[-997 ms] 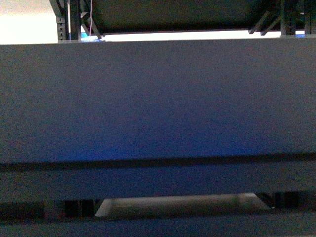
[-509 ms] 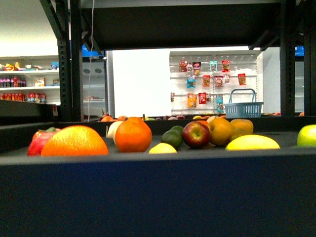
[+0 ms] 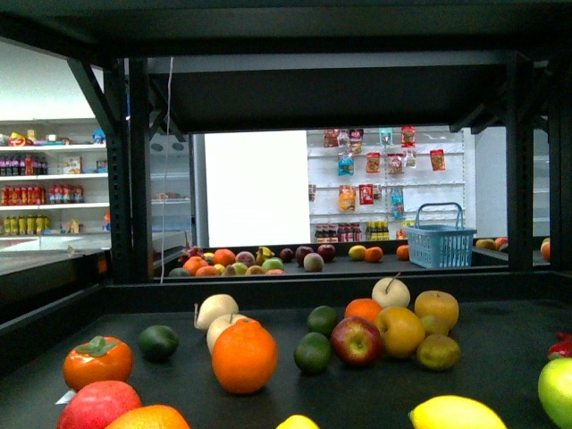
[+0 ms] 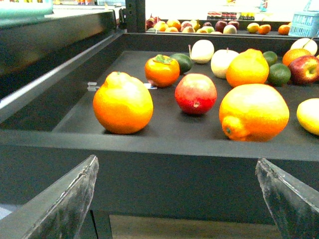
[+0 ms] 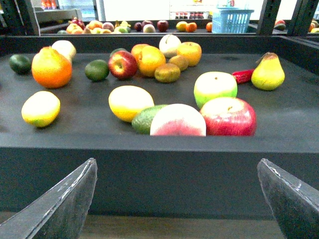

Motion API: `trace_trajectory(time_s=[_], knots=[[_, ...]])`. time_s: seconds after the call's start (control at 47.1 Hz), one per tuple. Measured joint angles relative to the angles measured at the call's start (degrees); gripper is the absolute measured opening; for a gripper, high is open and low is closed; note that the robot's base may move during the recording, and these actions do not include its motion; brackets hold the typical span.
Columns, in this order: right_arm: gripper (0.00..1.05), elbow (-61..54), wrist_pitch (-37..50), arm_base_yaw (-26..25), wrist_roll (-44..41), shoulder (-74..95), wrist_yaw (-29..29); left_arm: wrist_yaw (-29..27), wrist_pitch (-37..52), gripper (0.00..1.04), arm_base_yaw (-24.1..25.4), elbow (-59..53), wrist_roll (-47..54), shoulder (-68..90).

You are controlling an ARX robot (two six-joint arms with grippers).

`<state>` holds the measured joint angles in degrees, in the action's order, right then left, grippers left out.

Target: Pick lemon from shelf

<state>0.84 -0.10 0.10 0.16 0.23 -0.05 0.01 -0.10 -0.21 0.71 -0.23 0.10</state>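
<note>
A: Any writing to read?
B: None legible. The hanging packets on the far wall and the white tag on the tray floor are too small to make out.
A: Where's the lemon?
B: The lemon lies on the shelf tier near its raised front edge, just beside a green avocado. The front view cuts it off at the bottom.
A: And the jaws?
B: Left gripper and right gripper both hang spread wide, holding nothing; only their finger ends show
</note>
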Motion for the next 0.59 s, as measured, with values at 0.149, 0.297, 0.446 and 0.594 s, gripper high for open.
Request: trace_trajectory(time_s=[0.149,0.297,0.446,0.594], knots=[[0.97,0.00,0.00,0.00,0.00,0.00,0.04,0.00,0.00,0.97,0.00,0.00,0.00,0.00],[0.97,0.00,0.00,0.00,0.00,0.00,0.04,-0.02,0.00,0.97,0.00,0.00,0.00,0.00],[0.97,0.00,0.00,0.00,0.02,0.00,0.02,0.00,0.00,0.97,0.00,0.00,0.00,0.00],[0.97,0.00,-0.02,-0.02,0.00,0.00,0.00,-0.04,0.00,0.97,0.00,0.00,0.00,0.00]])
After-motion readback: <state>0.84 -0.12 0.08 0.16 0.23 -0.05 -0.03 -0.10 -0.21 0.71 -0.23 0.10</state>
